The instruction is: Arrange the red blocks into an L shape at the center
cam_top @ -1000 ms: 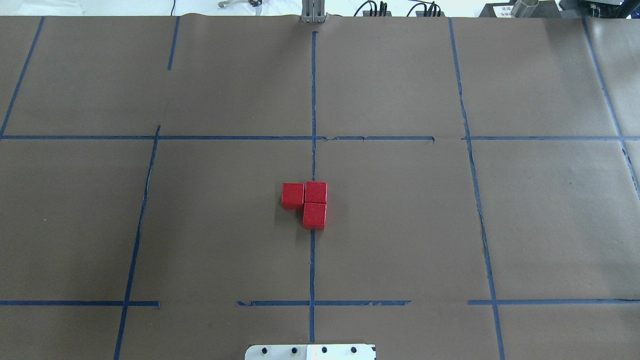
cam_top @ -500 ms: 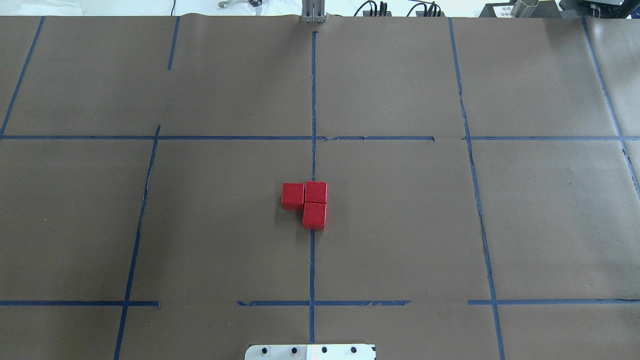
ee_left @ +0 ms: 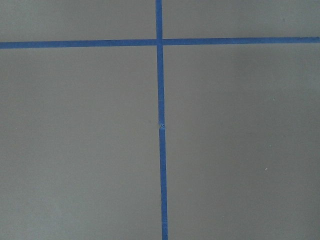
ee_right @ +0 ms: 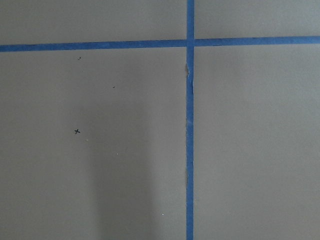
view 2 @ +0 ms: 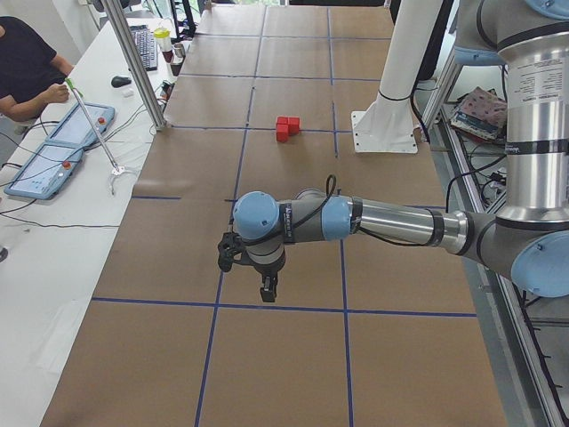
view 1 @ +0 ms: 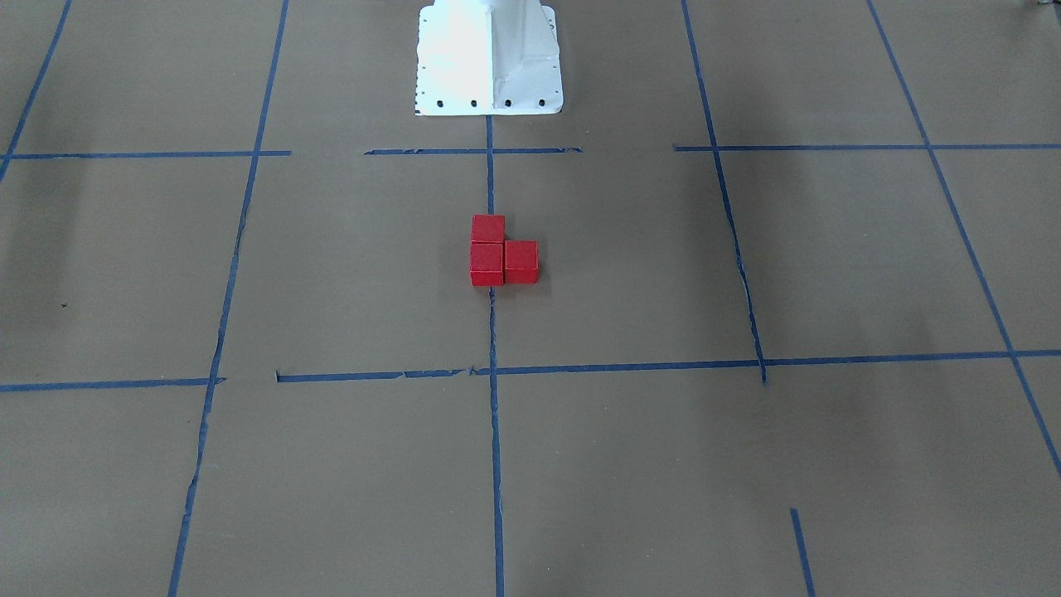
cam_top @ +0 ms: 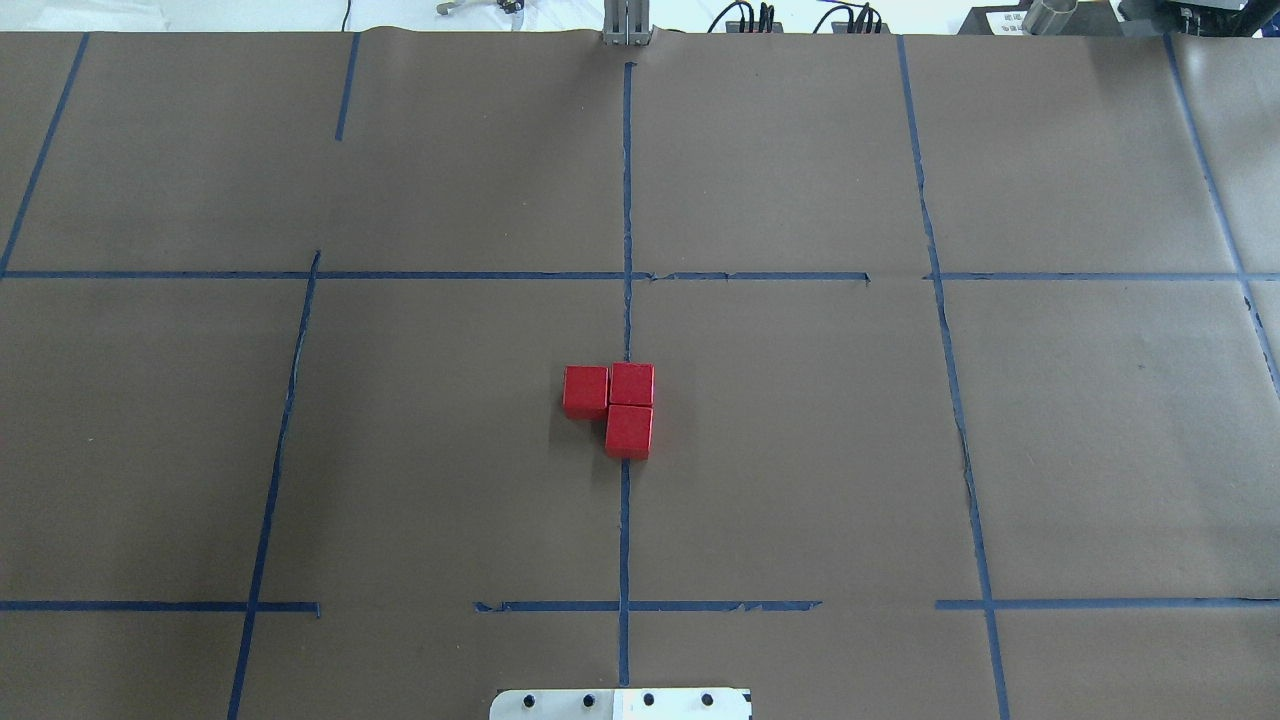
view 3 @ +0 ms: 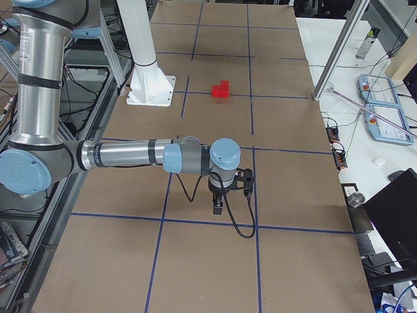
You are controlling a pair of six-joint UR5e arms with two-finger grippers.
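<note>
Three red blocks sit touching in an L shape on the table's centre line: one on the left, one at the corner, one nearer the base. They also show in the front view and small in both side views. My left gripper hangs over the table far from them, pointing down. My right gripper does the same at the other end. I cannot tell whether either is open or shut. Both wrist views show only brown paper and blue tape.
The white robot base stands on the centre line behind the blocks. Blue tape lines divide the brown paper. A person sits at a side bench with tablets. A metal post stands at the table's far edge.
</note>
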